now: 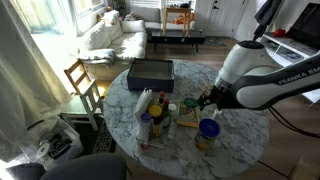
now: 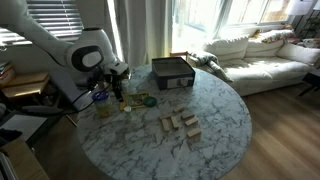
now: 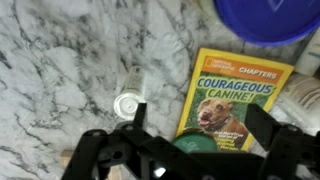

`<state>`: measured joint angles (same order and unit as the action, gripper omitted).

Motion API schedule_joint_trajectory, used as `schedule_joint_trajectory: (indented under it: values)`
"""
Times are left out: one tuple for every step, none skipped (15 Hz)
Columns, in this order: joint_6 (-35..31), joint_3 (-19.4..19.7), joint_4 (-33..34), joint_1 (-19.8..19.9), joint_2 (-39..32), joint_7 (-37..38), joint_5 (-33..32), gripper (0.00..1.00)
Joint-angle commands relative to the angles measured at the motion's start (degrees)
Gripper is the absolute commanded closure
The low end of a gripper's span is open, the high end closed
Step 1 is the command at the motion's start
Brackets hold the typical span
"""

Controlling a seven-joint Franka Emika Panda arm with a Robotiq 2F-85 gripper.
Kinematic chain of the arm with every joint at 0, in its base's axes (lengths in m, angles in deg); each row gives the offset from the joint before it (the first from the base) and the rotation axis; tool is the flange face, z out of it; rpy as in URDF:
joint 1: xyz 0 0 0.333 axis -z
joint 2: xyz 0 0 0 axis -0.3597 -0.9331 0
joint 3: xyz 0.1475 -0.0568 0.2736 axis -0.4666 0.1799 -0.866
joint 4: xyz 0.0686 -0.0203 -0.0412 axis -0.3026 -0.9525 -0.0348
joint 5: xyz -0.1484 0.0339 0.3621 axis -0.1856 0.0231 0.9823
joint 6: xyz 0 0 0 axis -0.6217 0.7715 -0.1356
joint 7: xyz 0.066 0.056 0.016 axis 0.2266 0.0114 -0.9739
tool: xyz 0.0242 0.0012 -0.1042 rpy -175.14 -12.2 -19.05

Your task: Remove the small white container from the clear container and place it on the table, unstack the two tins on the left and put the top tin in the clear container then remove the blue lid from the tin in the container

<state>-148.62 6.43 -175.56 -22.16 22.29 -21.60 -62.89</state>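
In an exterior view my gripper [image 1: 205, 100] hangs low over the marbled worktop [image 1: 240, 150]. The blue lid [image 1: 208, 126] sits at its 6 o'clock, on the top tin [image 1: 206, 141], so I judge that step isn't done. I can't tell whether the clear tub surrounds the tin.

In an exterior view from across, the lid [image 2: 100, 96] is at the gripper's [image 2: 118, 88] 8 o'clock, with the dark box [image 2: 172, 72] well apart at 2 o'clock.

In the wrist view the jaws are spread wide and empty, ready for a grab, above a book [image 3: 235, 95]. The lid [image 3: 268, 15] is off-centre at 1 o'clock, so I'd shift that way before closing.
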Motion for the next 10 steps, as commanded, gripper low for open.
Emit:
schedule_joint_trajectory:
  values:
    - [7.3,-2.8,-0.1,-0.2,2.1,-10.0,9.1,0.0]
    - [9.1,-3.1,0.1,-0.4,2.4,-11.1,9.8,0.0]
    - [10.4,-3.3,0.3,-0.5,2.6,-12.0,10.3,0.0]
    - [11.5,-3.5,0.4,-0.6,2.8,-12.6,10.5,0.0]
    - [12.4,-3.6,0.5,-0.7,3.0,-13.1,10.7,0.0]
    - [13.2,-3.7,0.6,-0.8,3.0,-13.8,11.1,0.0]
    - [13.7,-3.9,0.8,-0.9,2.9,-14.3,11.3,0.0]
    - [14.0,-4.0,0.9,-0.9,2.7,-14.8,11.6,0.0]
    - [14.2,-4.2,1.1,-1.0,2.6,-15.2,11.9,0.0]
    - [14.3,-4.3,1.2,-1.1,2.5,-15.5,12.2,0.0]
